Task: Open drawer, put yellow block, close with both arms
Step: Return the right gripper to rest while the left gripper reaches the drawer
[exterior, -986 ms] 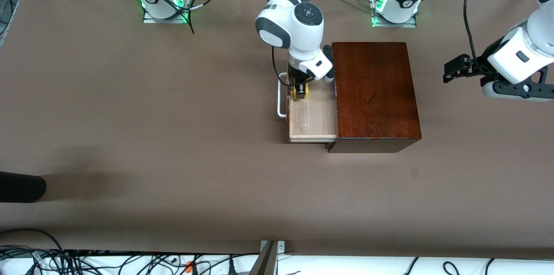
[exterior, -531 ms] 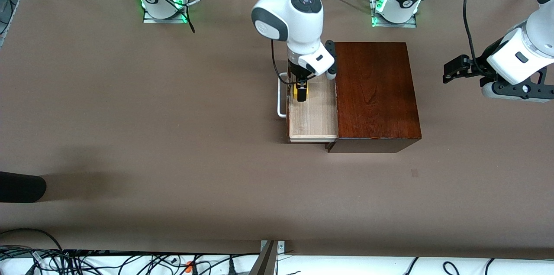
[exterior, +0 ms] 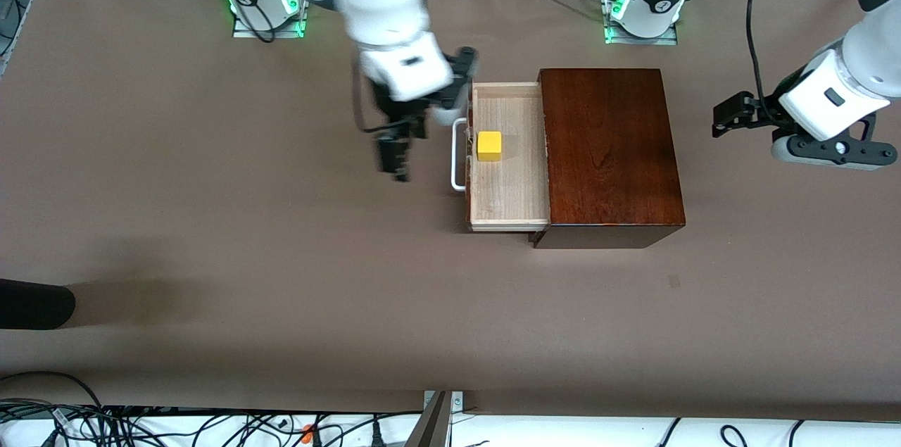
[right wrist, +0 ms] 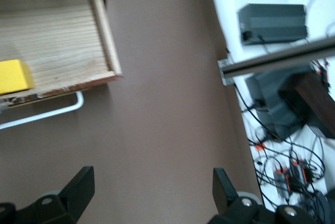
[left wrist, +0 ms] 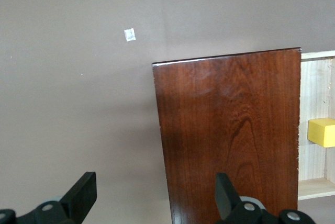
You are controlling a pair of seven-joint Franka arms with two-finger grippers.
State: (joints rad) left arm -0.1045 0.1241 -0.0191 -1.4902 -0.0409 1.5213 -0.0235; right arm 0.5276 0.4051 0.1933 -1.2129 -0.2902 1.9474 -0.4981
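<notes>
So the dark wooden box point(exterior: 611, 151) sat mid-table with the drawer point(exterior: 508, 202) pulled out toward the right arm's end, and the yellow block point(exterior: 489, 146) was lying loose on the drawer floor near the white handle point(exterior: 457, 155). The right gripper point(exterior: 395, 151) hung over bare table just past that handle, fingers spread and holding nothing. Half a second earlier it was down in the drawer right at the block, so it had let go and swung clear. The left gripper point(exterior: 728, 116) waited over the table at the left arm's end, well apart from the box, fingers spread too.
</notes>
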